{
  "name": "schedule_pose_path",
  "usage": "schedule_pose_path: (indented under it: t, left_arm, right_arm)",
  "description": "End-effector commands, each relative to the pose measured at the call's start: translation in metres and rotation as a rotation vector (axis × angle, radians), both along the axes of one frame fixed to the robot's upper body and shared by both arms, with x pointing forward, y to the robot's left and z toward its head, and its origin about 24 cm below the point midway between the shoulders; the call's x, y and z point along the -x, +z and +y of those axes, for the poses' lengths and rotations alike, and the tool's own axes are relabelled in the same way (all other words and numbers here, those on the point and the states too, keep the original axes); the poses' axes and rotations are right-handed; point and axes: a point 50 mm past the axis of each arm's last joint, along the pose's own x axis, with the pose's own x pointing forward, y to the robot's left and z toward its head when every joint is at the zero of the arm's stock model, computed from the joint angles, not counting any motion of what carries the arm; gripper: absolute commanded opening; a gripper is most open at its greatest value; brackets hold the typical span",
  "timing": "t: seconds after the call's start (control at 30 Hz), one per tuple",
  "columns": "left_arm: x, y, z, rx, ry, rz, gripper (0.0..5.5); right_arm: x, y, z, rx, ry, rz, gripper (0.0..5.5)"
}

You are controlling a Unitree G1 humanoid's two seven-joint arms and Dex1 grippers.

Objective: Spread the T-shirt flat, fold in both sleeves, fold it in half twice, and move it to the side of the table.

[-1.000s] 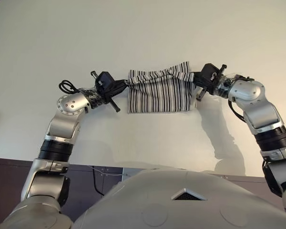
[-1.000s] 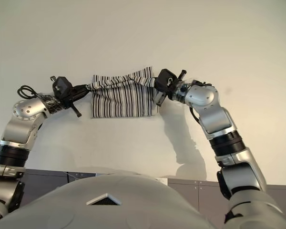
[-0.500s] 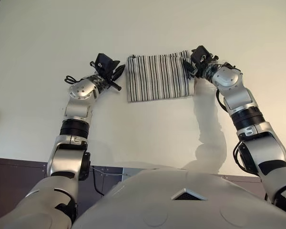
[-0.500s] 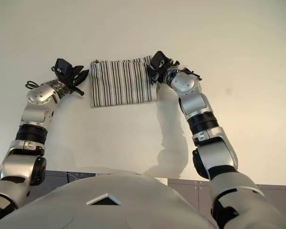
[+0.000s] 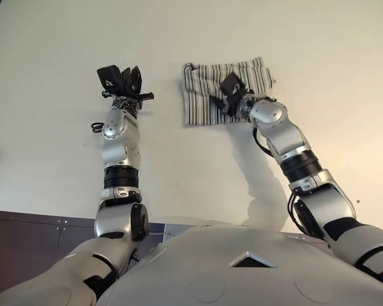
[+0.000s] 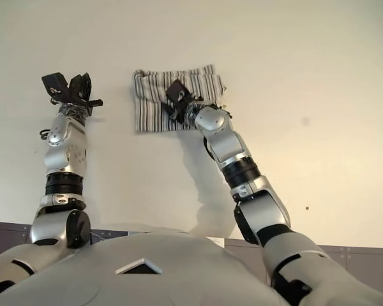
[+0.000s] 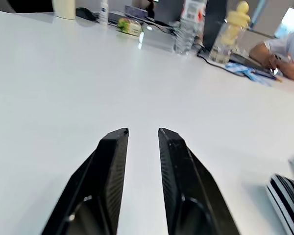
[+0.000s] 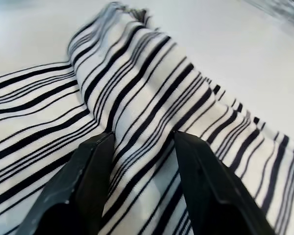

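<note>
While the folded striped T-shirt (image 5: 201,95) lies on the white desk (image 5: 306,38), right pincer (image 8: 143,139) on it, fingers apart astride a ridge of cloth; left pincer (image 7: 143,131) near its left edge, apart, empty, narrowly parted

The T-shirt (image 5: 201,89) lies on the table (image 5: 319,76), well in from the near edge and about midway across. The right gripper (image 8: 143,139) sits on the shirt's near half. The left gripper (image 7: 143,132) is left of the shirt, apart from it, over bare tabletop. Bottles (image 7: 186,29) stand far beyond.
</note>
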Motion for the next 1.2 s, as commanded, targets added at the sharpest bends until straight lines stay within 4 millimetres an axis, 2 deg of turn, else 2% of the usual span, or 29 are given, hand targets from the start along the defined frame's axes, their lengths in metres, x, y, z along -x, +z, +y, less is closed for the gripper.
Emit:
schedule_pose_path:
  t: [0.03, 0.1, 0.17, 0.2, 0.23, 0.33, 0.47, 0.53, 0.6, 0.63, 0.73, 0.77, 0.83, 0.93, 1.13, 1.2]
  left_arm:
    - [0.004, -0.002, -0.010, 0.007, 0.016, 0.018, 1.10]
    - [0.003, 0.001, -0.011, 0.001, 0.025, 0.010, 1.10]
    - [0.001, 0.005, -0.013, 0.005, 0.033, -0.012, 1.10]
    - [-0.001, 0.010, -0.016, 0.014, 0.030, -0.034, 1.10]
    - [-0.004, 0.017, -0.021, 0.019, 0.022, -0.066, 1.10]
    - [-0.013, 0.045, -0.028, 0.032, 0.075, -0.172, 1.10]
    - [-0.021, 0.083, -0.014, 0.054, 0.255, -0.260, 1.10]
    - [-0.030, 0.107, -0.009, -0.003, 0.282, -0.316, 1.10]
    - [-0.041, 0.128, -0.017, -0.060, 0.250, -0.365, 1.10]
    - [-0.046, 0.135, -0.024, -0.094, 0.219, -0.380, 1.10]
    - [-0.059, 0.136, -0.042, -0.196, 0.159, -0.378, 1.10]
    - [-0.060, 0.136, -0.045, -0.213, 0.130, -0.383, 1.10]
    - [-0.064, 0.136, -0.053, -0.216, 0.020, -0.391, 1.42]
    - [-0.073, 0.142, -0.066, -0.297, -0.097, -0.409, 1.88]
    - [-0.095, 0.141, -0.091, -0.334, -0.228, -0.377, 2.86]
    - [-0.096, 0.139, -0.100, -0.343, -0.256, -0.372, 2.86]
  right_arm:
    - [-0.016, -0.017, -0.043, -0.130, -0.531, 0.179, 2.18]
    - [-0.027, -0.015, -0.094, -0.279, -1.008, 0.196, 2.18]
    - [-0.020, -0.015, -0.155, -0.325, -1.426, 0.177, 2.18]
    - [-0.014, -0.012, -0.180, -0.307, -1.545, 0.139, 2.18]
    - [-0.011, -0.009, -0.196, -0.295, -1.606, 0.112, 2.18]
    - [-0.014, 0.001, -0.211, -0.308, -1.627, 0.057, 2.18]
    - [-0.022, 0.018, -0.211, -0.291, -1.509, -0.148, 2.18]
    - [-0.032, 0.035, -0.198, -0.262, -1.392, -0.284, 2.18]
    - [-0.044, 0.053, -0.169, -0.255, -1.229, -0.399, 2.18]
    - [-0.049, 0.060, -0.146, -0.255, -1.127, -0.443, 2.18]
    - [-0.051, 0.081, -0.046, -0.303, -0.753, -0.525, 2.18]
    - [-0.046, 0.086, -0.019, -0.325, -0.668, -0.538, 2.18]
    - [-0.034, 0.097, 0.021, -0.366, -0.558, -0.558, 2.22]
    - [-0.031, 0.110, 0.044, -0.387, -0.516, -0.588, 2.22]
    - [-0.042, 0.129, 0.044, -0.408, -0.732, -0.656, 2.22]
    - [-0.042, 0.130, 0.045, -0.418, -0.792, -0.663, 2.22]
